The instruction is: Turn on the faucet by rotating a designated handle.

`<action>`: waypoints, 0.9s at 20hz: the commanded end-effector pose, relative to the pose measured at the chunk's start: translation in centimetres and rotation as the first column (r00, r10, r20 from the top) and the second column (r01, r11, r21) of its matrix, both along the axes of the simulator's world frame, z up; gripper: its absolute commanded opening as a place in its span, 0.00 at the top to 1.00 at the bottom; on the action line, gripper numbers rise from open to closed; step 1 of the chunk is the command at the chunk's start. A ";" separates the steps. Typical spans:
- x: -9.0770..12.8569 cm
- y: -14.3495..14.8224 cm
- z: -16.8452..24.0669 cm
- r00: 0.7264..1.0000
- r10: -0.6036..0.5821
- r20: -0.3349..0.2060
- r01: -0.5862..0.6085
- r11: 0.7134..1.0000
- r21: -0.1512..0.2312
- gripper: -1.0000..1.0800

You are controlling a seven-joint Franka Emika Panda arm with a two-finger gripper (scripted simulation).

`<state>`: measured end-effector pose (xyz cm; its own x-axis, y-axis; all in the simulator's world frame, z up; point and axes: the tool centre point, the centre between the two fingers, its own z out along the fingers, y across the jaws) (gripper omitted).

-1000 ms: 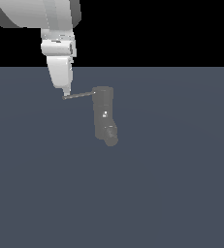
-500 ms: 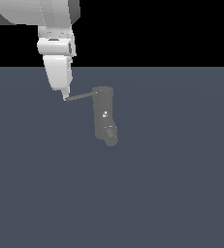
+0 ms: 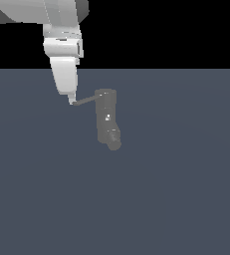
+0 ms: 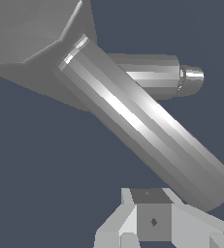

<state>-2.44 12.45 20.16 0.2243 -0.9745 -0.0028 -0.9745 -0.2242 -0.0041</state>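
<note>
In the exterior view the dull-grey faucet (image 3: pixel 106 117) stands upright, its bent spout end low by its base. Its thin grey handle (image 3: pixel 85 100) sticks out from the top toward the exterior view's left. My gripper (image 3: pixel 70 101) hangs down from the white arm, shut to a point, with its tip against the handle's free end and nothing between the fingers. In the wrist view the handle (image 4: pixel 147 131) runs as a thick diagonal rod, ending just above my closed fingertips (image 4: pixel 152 222). The spout (image 4: pixel 179 77) shows behind it.
A flat dark grey-blue floor (image 3: pixel 176 199) spreads around the faucet. The white arm (image 3: pixel 61 30) comes in from the upper part of the exterior view's left.
My gripper tip has shifted slightly down and toward the exterior view's right. The handle's free end has moved with it by a small angle.
</note>
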 end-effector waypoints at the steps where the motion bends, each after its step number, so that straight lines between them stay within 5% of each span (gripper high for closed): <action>1: -0.4 -1.5 0.0 1.000 -0.011 -0.002 0.011 1.000 -0.003 1.00; 18: -4.0 -6.9 0.0 1.000 -0.010 -0.003 0.010 1.000 -0.003 1.00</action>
<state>-5.99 6.64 20.17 0.2243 -0.9745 -0.0014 -0.9745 -0.2243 -0.0031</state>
